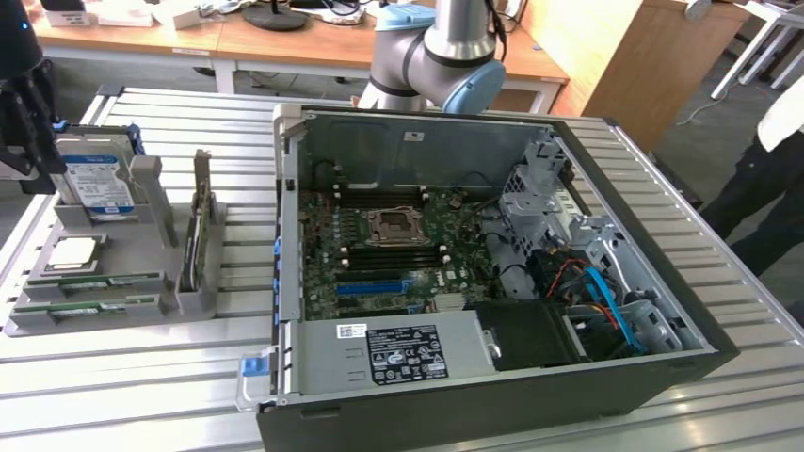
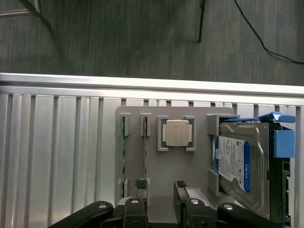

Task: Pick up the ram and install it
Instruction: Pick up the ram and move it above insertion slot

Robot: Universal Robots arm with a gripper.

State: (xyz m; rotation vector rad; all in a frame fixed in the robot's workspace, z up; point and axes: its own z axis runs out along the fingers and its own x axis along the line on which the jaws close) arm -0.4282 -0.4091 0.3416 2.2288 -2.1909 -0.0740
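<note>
Two ram sticks [image 1: 94,280] [image 1: 88,304], thin green boards, stand on edge in slots at the near end of a grey holder tray [image 1: 188,301] at the exterior view's left. In the wrist view they show edge-on, one ram [image 2: 122,152] beside the other ram [image 2: 145,149]. My gripper [image 1: 32,155] hangs above the tray's far left side by the hard drive. In the wrist view the gripper [image 2: 159,209] is open with nothing between its black fingers [image 2: 137,209]; one finger is over the end of the second stick's slot.
The tray also holds a silver processor chip [image 2: 176,133], a hard drive [image 2: 237,161] with a blue bracket, and an upright dark expansion card [image 1: 199,221]. An open computer case [image 1: 490,377] with its motherboard [image 1: 390,254] fills the slatted table's middle. A person's legs [image 1: 766,188] stand at the exterior view's right.
</note>
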